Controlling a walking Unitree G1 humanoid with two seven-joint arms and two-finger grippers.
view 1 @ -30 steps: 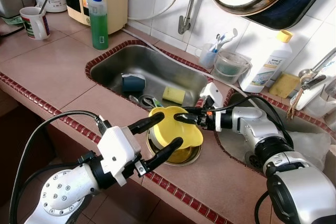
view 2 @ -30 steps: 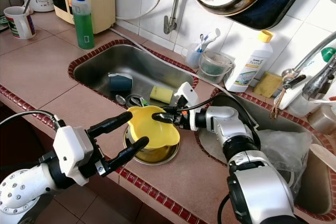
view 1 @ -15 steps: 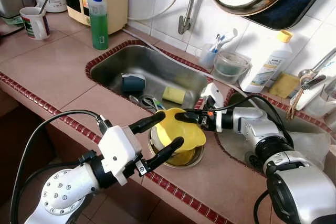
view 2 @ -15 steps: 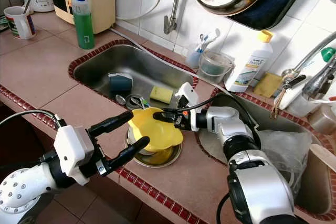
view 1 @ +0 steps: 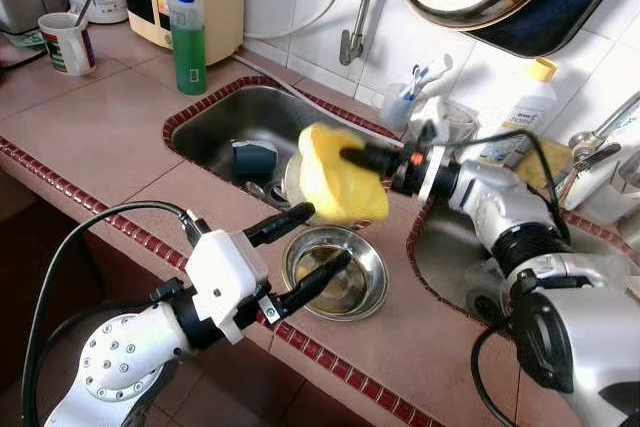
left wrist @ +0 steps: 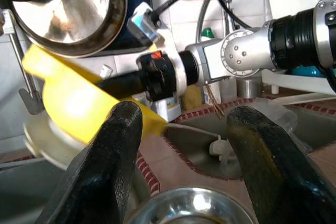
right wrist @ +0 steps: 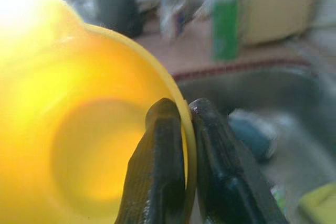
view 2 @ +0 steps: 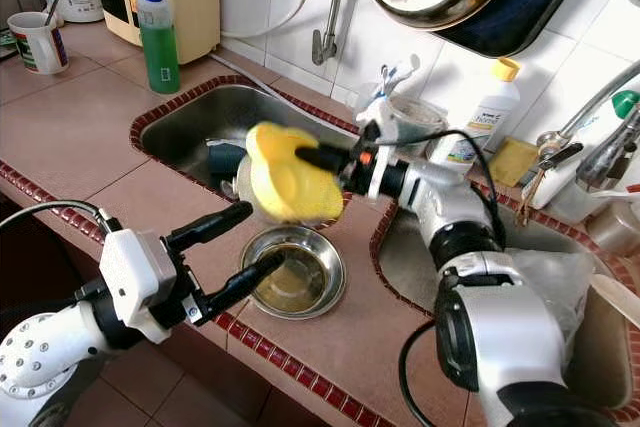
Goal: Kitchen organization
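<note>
White and low at the counter's front edge, the left gripper [view 1: 300, 247] hovers over the near rim of a steel bowl [view 1: 335, 273], its 2 fingers spread wide and holding nothing. The bowl sits on the tiled counter [view 1: 90, 137] between the 2 sinks, with a little yellowish liquid in its bottom.

Just beyond and above it, the right gripper [view 1: 355, 158] holds a yellow bowl [view 1: 335, 178] in the air, tipped on its side over the edge of the left sink [view 1: 225, 117]. The right wrist view shows its 2 fingers [right wrist: 157, 166] pressed together on the bowl's rim, 1 inside and 1 outside. The bowl is blurred, so its exact tilt is hard to read.

Down in the sink lie a dark blue cup [view 1: 252, 158] and some cutlery [view 1: 268, 190]. Farther back stand a green soap bottle [view 1: 187, 39], a mug [view 1: 65, 43] and a white bottle [view 1: 515, 122] against the wall tiles.

As a judgement, the task is partway: the yellow bowl is off the steel one, which looks like a separating step done. Setting the yellow bowl down, dealing with the steel bowl and clearing the sink appear to be left.
</note>
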